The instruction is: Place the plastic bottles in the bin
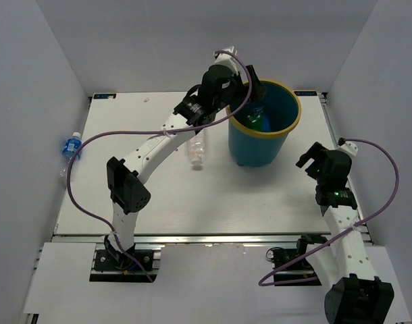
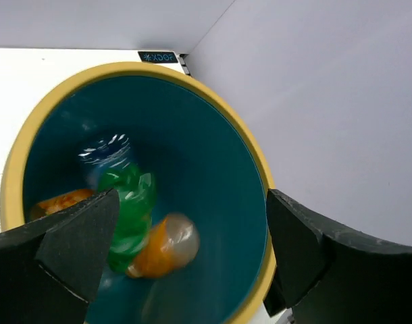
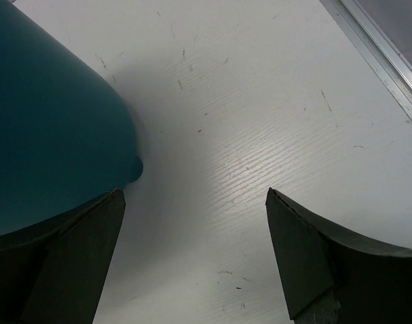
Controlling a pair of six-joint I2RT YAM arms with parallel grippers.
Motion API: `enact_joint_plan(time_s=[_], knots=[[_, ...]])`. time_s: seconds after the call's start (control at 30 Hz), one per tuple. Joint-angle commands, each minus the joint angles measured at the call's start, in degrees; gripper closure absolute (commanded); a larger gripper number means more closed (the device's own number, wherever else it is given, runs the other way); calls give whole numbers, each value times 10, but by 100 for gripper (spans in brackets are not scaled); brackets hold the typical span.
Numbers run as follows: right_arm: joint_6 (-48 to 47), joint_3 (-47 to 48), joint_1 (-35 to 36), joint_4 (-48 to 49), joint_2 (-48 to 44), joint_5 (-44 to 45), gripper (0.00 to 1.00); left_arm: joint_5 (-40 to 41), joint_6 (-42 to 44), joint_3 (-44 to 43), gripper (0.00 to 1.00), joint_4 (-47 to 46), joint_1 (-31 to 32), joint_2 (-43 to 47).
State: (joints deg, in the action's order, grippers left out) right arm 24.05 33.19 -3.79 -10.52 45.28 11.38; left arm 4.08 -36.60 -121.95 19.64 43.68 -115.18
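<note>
The teal bin with a yellow rim (image 1: 286,128) stands at the back of the table. My left gripper (image 1: 250,89) hangs open and empty over its left rim. In the left wrist view the gripper (image 2: 189,263) looks down into the bin (image 2: 213,169). A green bottle (image 2: 130,202), an orange bottle (image 2: 61,201) and a second, motion-blurred orange bottle (image 2: 162,244) lie inside. A larger clear bottle (image 1: 198,150) lies on the table left of the bin. A clear bottle with a blue label (image 1: 71,145) lies at the table's left edge. My right gripper (image 1: 313,157) is open and empty, right of the bin.
White walls enclose the table on three sides. In the right wrist view the gripper (image 3: 192,263) hovers over bare white table with the bin's outer wall (image 3: 50,135) at its left. A purple cable loops from each arm.
</note>
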Motion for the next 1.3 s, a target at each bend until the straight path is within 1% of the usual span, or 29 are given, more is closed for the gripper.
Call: enact_joint_plan(time_s=[0.0,0.03,0.1,0.13,0.17,0.27,0.37,0.4,0.43,0.47,0.5,0.53,0.57,0.6,0.63,0.67,0.7,0.73,0.77,0.8,0.83,0.9,0.93,0.97,1.03,1.07,1.13,1.2,1.27], knots=[[4,5,-3,16,2,-1,11,18,46,-54,2,31,4,39],[4,6,-3,16,2,0,11,32,55,-53,2,37,4,44],[4,6,-3,16,0,1,11,93,91,-50,2,63,4,67],[4,6,-3,16,0,2,11,156,120,-48,2,77,4,85],[3,5,-3,16,-2,1,11,191,136,-44,2,97,2,96],[3,5,-3,17,1,1,11,307,174,20,2,107,-15,151],[3,6,-3,19,3,-3,11,319,181,123,2,86,-96,197],[3,6,-3,21,4,-4,11,303,180,149,2,80,-157,222],[2,6,-3,22,5,-6,11,299,177,201,2,73,-190,231],[0,6,-3,23,6,-7,11,298,186,234,2,33,-219,241],[-1,5,-3,29,9,-14,11,322,202,272,2,0,-259,259],[-5,5,-3,31,10,-15,11,348,231,314,2,-40,-272,266],[-6,5,-3,34,11,-19,11,376,293,388,2,-120,-281,271],[-7,6,-3,35,13,-19,11,410,322,418,2,-151,-301,271],[-7,6,-3,32,15,-11,11,420,354,438,2,-173,-315,266],[-8,6,-3,31,15,-7,11,408,357,451,2,-170,-332,257],[-8,6,-3,31,16,-5,11,378,350,447,2,-156,-383,244],[-10,7,-3,35,16,-3,11,327,329,437,2,-128,-409,208],[-11,6,-3,37,16,-5,11,321,318,425,2,-117,-430,187],[-14,6,-3,39,17,-7,11,311,310,400,2,-110,-479,166],[-14,6,-3,40,17,-5,11,276,305,390,2,-106,-497,126],[-16,3,-3,42,19,4,11,273,315,355,2,-90,-528,89],[-16,3,-3,41,21,16,11,283,345,349,2,-86,-533,73],[-16,3,-3,41,22,21,11,319,363,349,2,-88,-534,52],[-17,5,-3,46,30,27,11,358,421,357,2,-86,-540,33],[-18,4,-3,48,31,28,11,358,430,368,2,-92,-546,32],[-19,5,-3,52,38,35,11,335,428,399,2,-100,-578,34],[-18,10,-3,47,46,35,11,286,422,412,2,-96,-612,36],[-17,13,-3,47,51,29,11,270,436,441,2,-108,-627,39]])
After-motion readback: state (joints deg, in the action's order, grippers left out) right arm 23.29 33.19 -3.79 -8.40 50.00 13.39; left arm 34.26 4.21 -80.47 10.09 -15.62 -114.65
